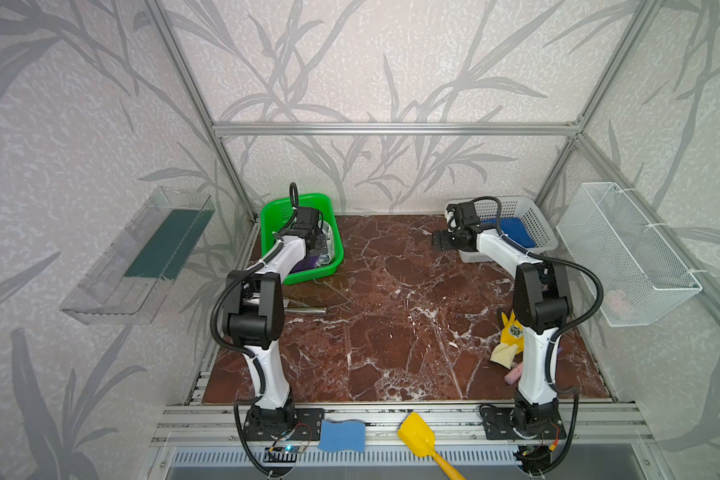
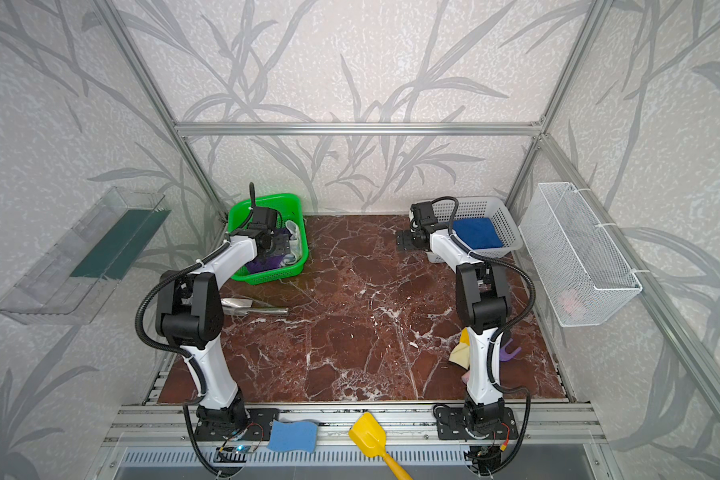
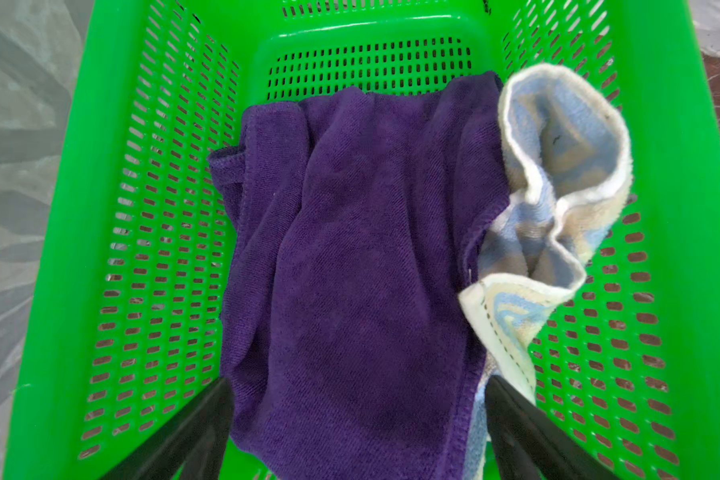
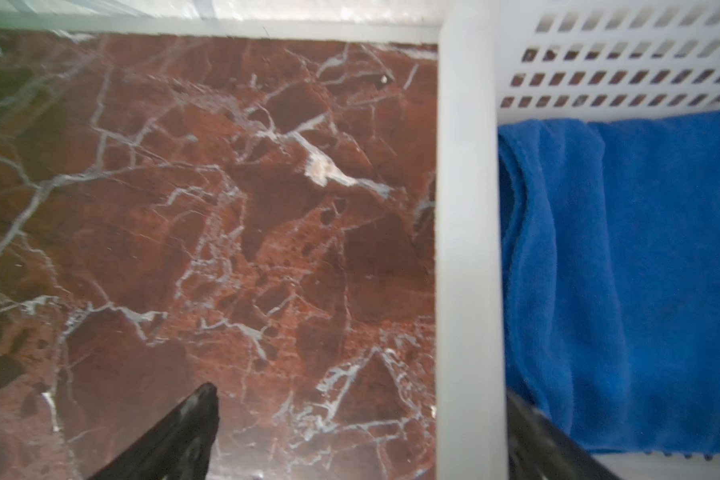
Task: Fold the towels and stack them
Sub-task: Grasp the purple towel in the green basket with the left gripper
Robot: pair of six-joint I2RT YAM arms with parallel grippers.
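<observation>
purple towel (image 3: 350,249) flanked by spread left pincer (image 3: 358,381), green basket (image 3: 59,270)

Both arms stretch toward the far side with elbows raised, the left arm (image 1: 269,374) ending in the left gripper (image 3: 358,381) angled down, jaws spread wide, the right arm (image 1: 535,365) in the right gripper (image 4: 360,391), jaws likewise wide, gripping nothing.

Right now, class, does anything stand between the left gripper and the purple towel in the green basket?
Nothing visible does. The left gripper hangs open right over the purple towel, a finger at either side. The cream towel lies beside it in the green basket, not on top.
</observation>
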